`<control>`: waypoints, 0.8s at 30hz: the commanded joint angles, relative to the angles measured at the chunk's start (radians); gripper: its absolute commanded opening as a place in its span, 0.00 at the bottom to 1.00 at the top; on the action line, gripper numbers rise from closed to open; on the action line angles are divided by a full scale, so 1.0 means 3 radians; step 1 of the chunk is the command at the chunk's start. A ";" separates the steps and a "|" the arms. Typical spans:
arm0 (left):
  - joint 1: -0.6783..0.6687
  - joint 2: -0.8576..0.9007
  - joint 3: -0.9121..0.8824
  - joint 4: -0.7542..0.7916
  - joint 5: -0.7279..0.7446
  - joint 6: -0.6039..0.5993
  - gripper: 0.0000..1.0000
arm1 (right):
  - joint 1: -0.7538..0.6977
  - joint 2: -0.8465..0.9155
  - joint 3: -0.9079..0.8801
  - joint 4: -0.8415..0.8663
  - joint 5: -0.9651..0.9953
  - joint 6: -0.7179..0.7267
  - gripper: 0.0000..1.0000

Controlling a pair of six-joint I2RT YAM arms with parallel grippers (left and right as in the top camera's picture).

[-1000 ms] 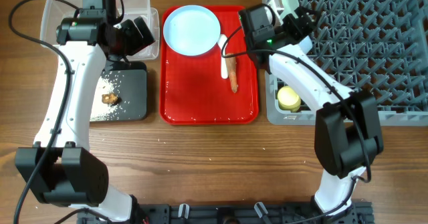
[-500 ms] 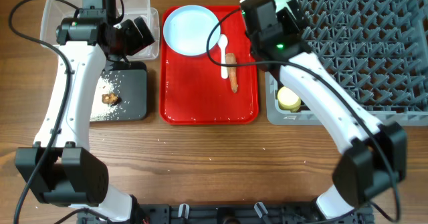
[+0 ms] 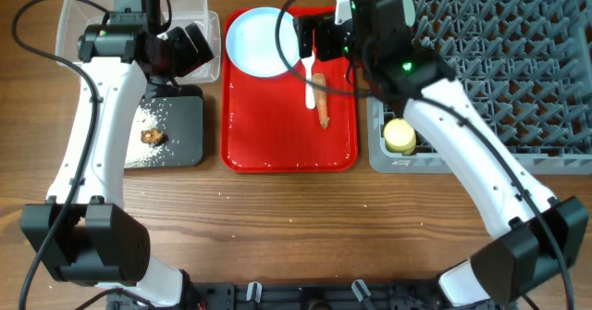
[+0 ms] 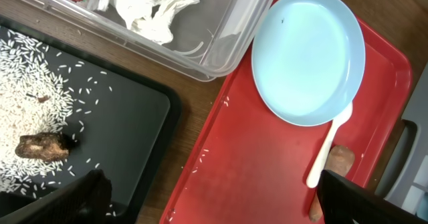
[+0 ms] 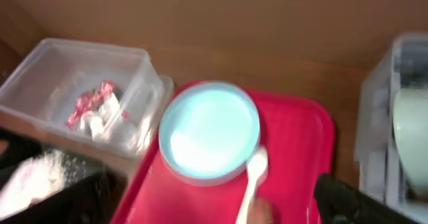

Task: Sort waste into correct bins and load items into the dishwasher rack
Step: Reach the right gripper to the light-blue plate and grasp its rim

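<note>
Grey plastic dishwasher rack point(image 3: 499, 60) stands rigid at the right, with a yellow cup point(image 3: 400, 136) in its near-left corner. We judge the light-blue plate point(image 4: 309, 53), lying on the red serving tray point(image 4: 247, 177), to be stiff and slippery: grip its rim. The white plastic spoon point(image 4: 329, 146) touches that rim and is light: grip mid-handle. The carrot-like stick point(image 3: 322, 105) looks firm. The left gripper point(image 4: 212, 184) and right gripper point(image 5: 208, 184) hang spread wide, empty. We read no writing.

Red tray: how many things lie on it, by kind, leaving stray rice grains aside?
Light-blue plate: 1
White spoon: 1
Carrot-like stick: 1
Total: 3
</note>
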 commanded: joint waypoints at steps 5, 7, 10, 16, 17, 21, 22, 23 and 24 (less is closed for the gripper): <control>0.0015 0.0001 0.0039 -0.0001 -0.0045 -0.0006 1.00 | -0.0003 0.1044 0.1358 -0.0862 -0.0078 0.0333 1.00; 0.0015 0.0001 0.0039 -0.0001 -0.0045 -0.0006 1.00 | -0.0003 0.1319 0.1356 -0.0863 -0.0423 0.0332 1.00; 0.0015 0.0001 0.0039 -0.0001 -0.0045 -0.0006 1.00 | -0.0003 0.1602 0.1349 -0.0807 -0.0800 0.0526 0.99; 0.0015 0.0001 0.0039 -0.0001 -0.0045 -0.0006 1.00 | 0.0041 0.1976 0.1334 -0.0765 -0.0589 0.1256 0.76; 0.0015 0.0001 0.0039 -0.0001 -0.0045 -0.0006 1.00 | 0.0052 0.2041 0.1334 -0.0763 -0.0563 0.1369 0.71; 0.0015 0.0001 0.0039 -0.0001 -0.0045 -0.0006 1.00 | 0.0114 0.2214 0.1334 -0.0743 -0.0385 0.1606 0.63; 0.0015 0.0001 0.0039 -0.0001 -0.0045 -0.0006 1.00 | 0.0135 0.2263 0.1334 -0.0740 -0.0385 0.1617 0.61; 0.0015 0.0001 0.0039 -0.0001 -0.0045 -0.0006 1.00 | 0.0149 0.2307 0.1334 -0.0736 -0.0367 0.1656 0.59; 0.0015 0.0001 0.0039 -0.0001 -0.0045 -0.0006 1.00 | 0.0158 0.2318 0.1334 -0.0745 -0.0333 0.1718 0.56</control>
